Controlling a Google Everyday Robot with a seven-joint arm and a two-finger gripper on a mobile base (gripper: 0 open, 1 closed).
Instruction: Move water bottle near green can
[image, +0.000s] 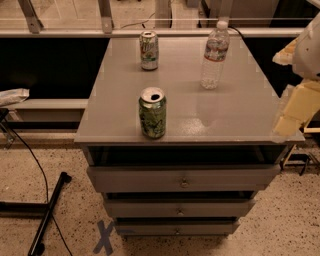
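Observation:
The water bottle (215, 55) stands upright at the back right of the grey cabinet top (225, 115); it is clear, ribbed, with a white cap and a red-and-white label. The green can (152, 113), dark green with a mottled pattern and an opened silver top, stands near the front edge, left of centre. My gripper (295, 110) is at the right edge of the view, beside the cabinet's right front corner, well right of the bottle and apart from it. It holds nothing that I can see.
A paler silver-green can (149, 50) stands at the back, left of the bottle. The cabinet has several drawers (184, 178) below. A black stand base and cable (47, 215) lie on the speckled floor at left. A rail runs behind the cabinet.

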